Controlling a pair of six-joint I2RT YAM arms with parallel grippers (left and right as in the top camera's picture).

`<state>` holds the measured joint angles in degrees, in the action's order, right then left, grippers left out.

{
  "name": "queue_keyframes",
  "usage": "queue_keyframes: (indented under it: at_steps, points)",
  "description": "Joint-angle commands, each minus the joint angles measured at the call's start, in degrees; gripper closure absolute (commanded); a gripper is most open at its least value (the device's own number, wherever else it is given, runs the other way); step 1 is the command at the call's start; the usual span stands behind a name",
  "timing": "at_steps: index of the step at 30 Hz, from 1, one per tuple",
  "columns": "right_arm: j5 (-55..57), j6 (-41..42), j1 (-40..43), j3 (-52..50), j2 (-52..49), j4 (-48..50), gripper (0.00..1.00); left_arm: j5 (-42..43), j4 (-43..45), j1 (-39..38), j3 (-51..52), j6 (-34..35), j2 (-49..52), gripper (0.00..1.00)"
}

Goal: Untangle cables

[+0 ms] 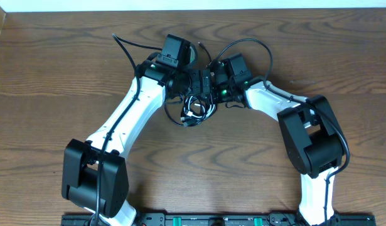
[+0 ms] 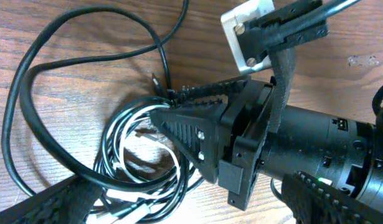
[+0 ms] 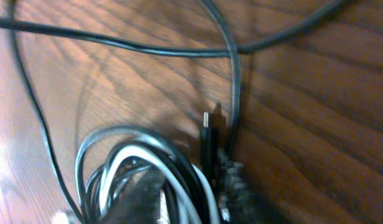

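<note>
The cables lie as one loose tangle in the middle of the table: a thin black cord (image 2: 29, 87) looped round a coiled white cord (image 2: 116, 134). From overhead the cables (image 1: 193, 112) sit just below both wrists. My right gripper (image 3: 191, 199) is shut on the coil, with white and black strands (image 3: 179, 180) between its fingers. A small black plug (image 3: 207, 134) sticks up just ahead of it. In the left wrist view the right gripper (image 2: 172, 106) pinches the coil's rim. My left gripper (image 2: 191, 211) stands wide open over the coil, one finger (image 2: 60, 202) on each side, holding nothing.
Both arms meet at the far middle of the wooden table (image 1: 343, 56), with the left gripper (image 1: 194, 81) and right gripper (image 1: 206, 93) close together. Thicker black arm wires arc over the wrists (image 1: 252, 43). The right arm's white bracket (image 2: 247, 31) hangs near the left camera.
</note>
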<state>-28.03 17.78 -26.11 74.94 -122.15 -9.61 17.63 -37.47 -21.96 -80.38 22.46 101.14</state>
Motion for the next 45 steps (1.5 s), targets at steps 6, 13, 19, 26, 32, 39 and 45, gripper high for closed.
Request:
queue_keyframes:
  at_steps: [6,13,19,26,32,39,45]
  points:
    - [4.1,2.6,1.8,-0.8,-1.9,-3.1,0.99,-0.8,-0.2,0.1,-1.2,-0.4,-1.3,0.02]
    - [1.3,4.3,6.5,-0.8,-1.8,-6.1,0.99,-0.8,-0.2,0.1,-1.2,-0.3,-1.3,0.02]
    - [6.2,-2.2,11.0,-0.7,3.4,-14.6,0.99,-0.8,-0.2,0.1,-1.2,-0.4,-1.3,0.02]
    - [6.6,-3.3,11.6,-0.7,4.5,-16.5,0.87,-0.8,-0.2,0.1,-1.2,-0.4,-1.3,0.02]
    - [6.5,-5.2,7.0,-0.7,4.5,-14.5,0.56,-0.8,-0.2,0.1,-1.2,-0.4,-1.3,0.02]
    - [7.1,-8.7,-0.2,-0.7,4.4,-9.2,0.30,-0.8,-0.2,0.1,-1.2,-0.3,-1.3,0.02]
    - [9.5,-4.4,-0.5,-0.7,2.8,-8.2,0.45,-0.8,-0.2,0.1,-1.2,-0.4,-1.3,0.02]
